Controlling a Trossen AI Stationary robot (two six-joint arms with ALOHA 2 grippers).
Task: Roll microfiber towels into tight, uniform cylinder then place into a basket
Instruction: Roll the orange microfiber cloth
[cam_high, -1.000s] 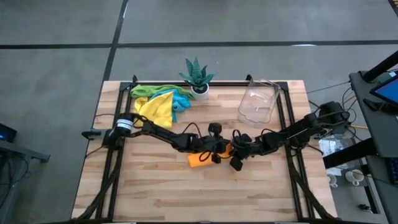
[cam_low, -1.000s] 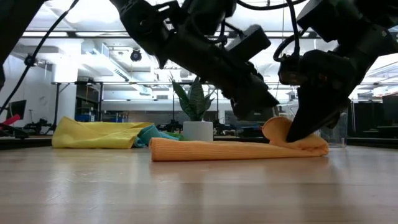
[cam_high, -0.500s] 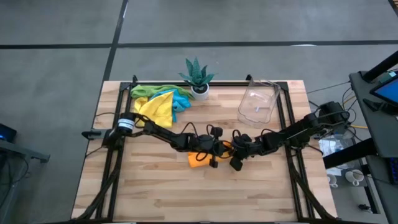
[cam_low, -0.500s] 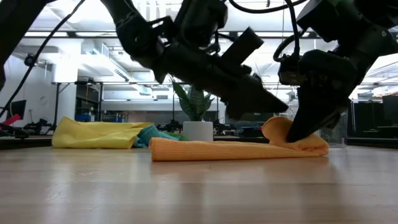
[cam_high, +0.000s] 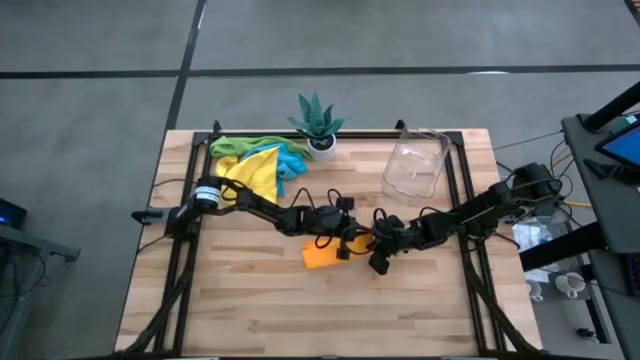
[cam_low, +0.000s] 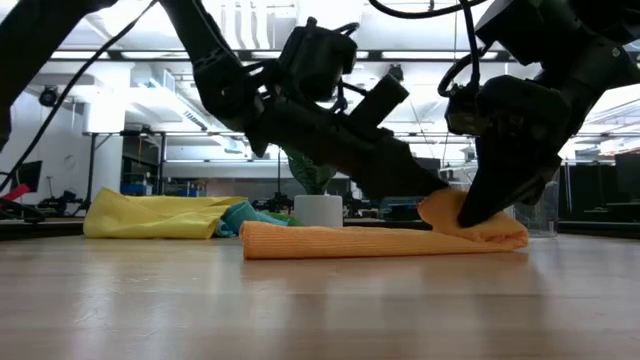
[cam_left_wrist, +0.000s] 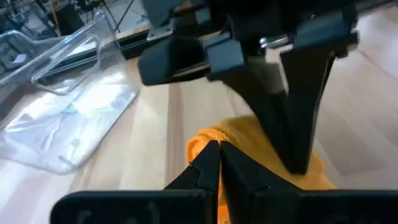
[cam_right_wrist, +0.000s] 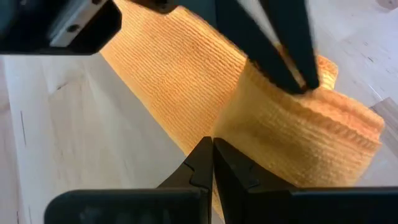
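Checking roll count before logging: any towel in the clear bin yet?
No. In the high view the basket is empty, and the orange towel lies on the table between both grippers.

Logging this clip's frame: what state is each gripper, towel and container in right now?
left gripper: shut, tips at the orange towel's curled end
right gripper: shut, tips on the same end
orange towel: flat strip, one end curled up, not yet a roll
other towels: loose heap, unrolled
basket: no towels inside
potted plant: upright

Overhead looks down; low view level (both share the table (cam_high: 250, 300)).
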